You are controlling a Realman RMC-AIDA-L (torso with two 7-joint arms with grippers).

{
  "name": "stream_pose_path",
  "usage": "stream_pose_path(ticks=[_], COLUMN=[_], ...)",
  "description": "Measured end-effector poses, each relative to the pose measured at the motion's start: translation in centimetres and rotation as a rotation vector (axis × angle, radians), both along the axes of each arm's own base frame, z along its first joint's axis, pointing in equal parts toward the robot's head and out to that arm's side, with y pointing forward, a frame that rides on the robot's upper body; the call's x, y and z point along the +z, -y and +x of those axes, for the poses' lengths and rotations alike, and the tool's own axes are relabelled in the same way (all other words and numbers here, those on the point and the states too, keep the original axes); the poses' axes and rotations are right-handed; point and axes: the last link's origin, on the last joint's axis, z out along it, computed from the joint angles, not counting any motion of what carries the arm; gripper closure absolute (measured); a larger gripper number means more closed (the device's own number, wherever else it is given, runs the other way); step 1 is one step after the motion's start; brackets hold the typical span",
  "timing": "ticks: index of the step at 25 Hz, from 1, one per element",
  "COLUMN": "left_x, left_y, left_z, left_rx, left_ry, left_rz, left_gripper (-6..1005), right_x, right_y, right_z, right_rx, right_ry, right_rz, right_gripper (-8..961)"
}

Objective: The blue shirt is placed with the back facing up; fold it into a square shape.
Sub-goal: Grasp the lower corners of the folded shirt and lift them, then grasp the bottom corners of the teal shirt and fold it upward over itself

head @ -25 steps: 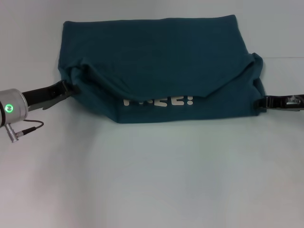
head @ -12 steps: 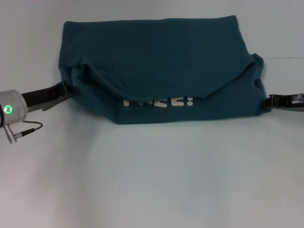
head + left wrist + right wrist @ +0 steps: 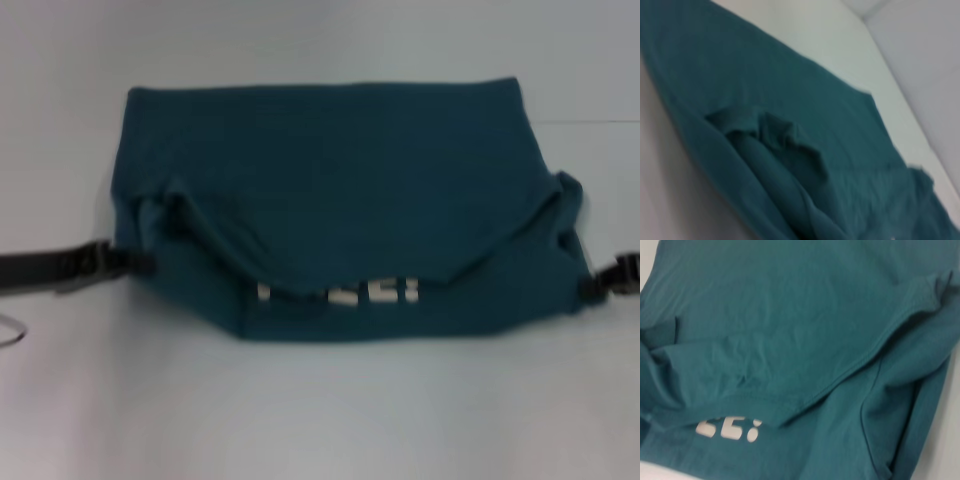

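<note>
Dark teal-blue cotton T-shirt [image 3: 340,190] lies partly folded on white desk [image 3: 320,410], between both jaws; top layer sags over white block lettering [image 3: 338,292]. Left gripper [image 3: 135,264] at shirt's left edge, right gripper [image 3: 592,287] at right edge. Jaw state on either side: closed.

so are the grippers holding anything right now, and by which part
Yes, both are holding the shirt. The left gripper and right gripper sit at opposite side edges of the dark teal-blue cotton T-shirt, each pinching the fabric.
</note>
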Motion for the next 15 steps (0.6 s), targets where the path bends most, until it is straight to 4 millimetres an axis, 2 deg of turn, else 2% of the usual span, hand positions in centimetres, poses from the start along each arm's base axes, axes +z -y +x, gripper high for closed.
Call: stream_pose_path(ticks=[4, 9, 12, 15], left_x=[1.1, 2.1, 2.3, 2.3], left_y=[3.5, 7.1, 8.6, 8.7], left_z=[-0.7, -1.5, -2.1, -2.4], left_rx=[-0.015, -0.022, -0.014, -0.019], left_ry=[-0.034, -0.085, -0.119, -0.140], left_rz=[-0.190, -0.338, -0.415, -0.422], left_gripper=[1001, 1001, 1001, 1001], right_x=[0.6, 0.8, 1.1, 1.4], right_y=[2.7, 6.4, 7.5, 7.6], right_z=[0.5, 0.4, 0.6, 1.0], right_rx=[-0.014, 0.019, 0.018, 0.016], right_ry=[-0.039, -0.124, -0.143, -0.147], right_rz=[-0.133, -0.325, -0.361, -0.338], right_gripper=[894, 894, 894, 894])
